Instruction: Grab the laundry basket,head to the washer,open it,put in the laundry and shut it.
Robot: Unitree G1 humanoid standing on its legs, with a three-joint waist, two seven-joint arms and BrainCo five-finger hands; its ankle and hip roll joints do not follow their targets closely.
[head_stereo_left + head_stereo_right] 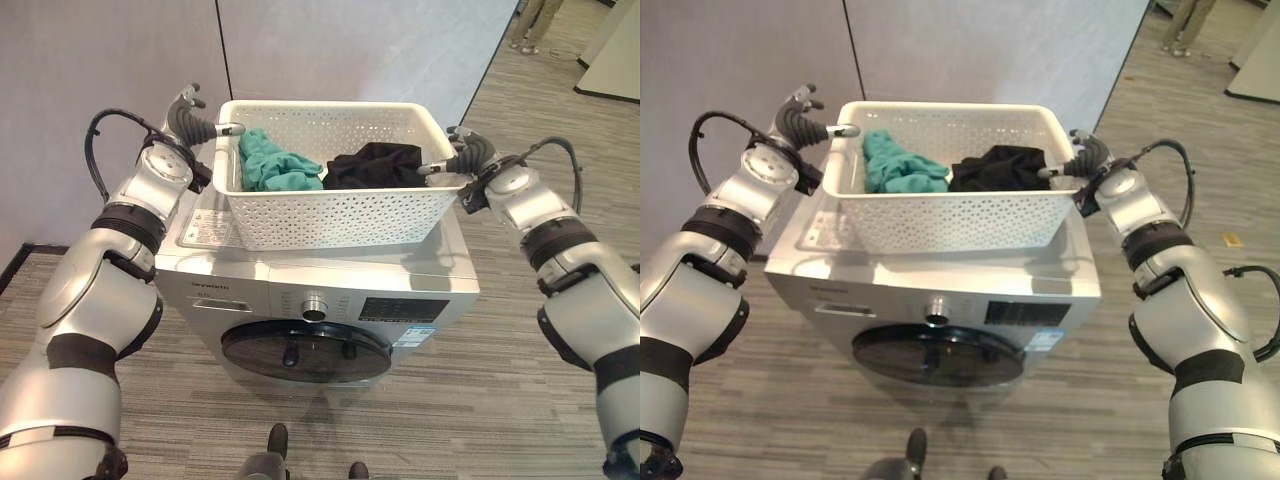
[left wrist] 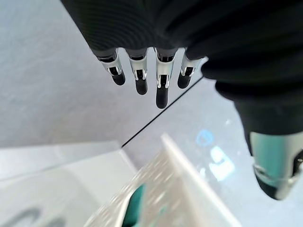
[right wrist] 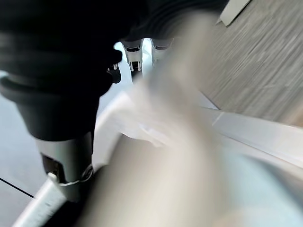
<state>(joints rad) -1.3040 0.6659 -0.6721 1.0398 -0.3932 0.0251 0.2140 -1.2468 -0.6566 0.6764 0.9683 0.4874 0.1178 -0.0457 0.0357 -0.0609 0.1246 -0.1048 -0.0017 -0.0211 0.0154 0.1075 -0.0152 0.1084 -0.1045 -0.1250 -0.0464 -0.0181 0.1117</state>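
On top of the washer [image 1: 300, 290] sits the laundry basket [image 1: 335, 215], square on the lid, with 1 hand at each short end. That placement makes sense: the basket needs a parking spot so both hands come free for the door.

Left hand [image 1: 190, 118] is at the basket's left rim. Its wrist view shows the fingers [image 2: 161, 90] straight and relaxed, thumb apart, nothing between them, rim edge just beyond. So it reads released, beside the rim rather than gripping it.

Right hand [image 1: 1087, 155] is at the right rim, with a thumb or finger lying along the top edge. Its own wrist view is blocked by a blurred pale surface very close to the lens, probably the basket wall. Can't tell whether those fingers clamp the rim or just rest on it.

Contents: 2 items. Teal garment [image 1: 275, 165] bunched in the left half, black garment [image 1: 375, 165] in the right half, both below the rim, touching or nearly so in the middle. Perforated white walls, no lid.

Washer door [image 1: 305, 350] is a dark round front-loader porthole, shut, low on the front panel, with a control knob [image 1: 315, 307] above it. Drum contents not visible.

Judgement: carry and approach look done; open, load and shut remain. Door sits well below the basket, so the next move needs a reach down. Basket sits a little behind the front edge, so knocking it is the risk.

A person's legs [image 1: 530, 25] show far back on the floor.
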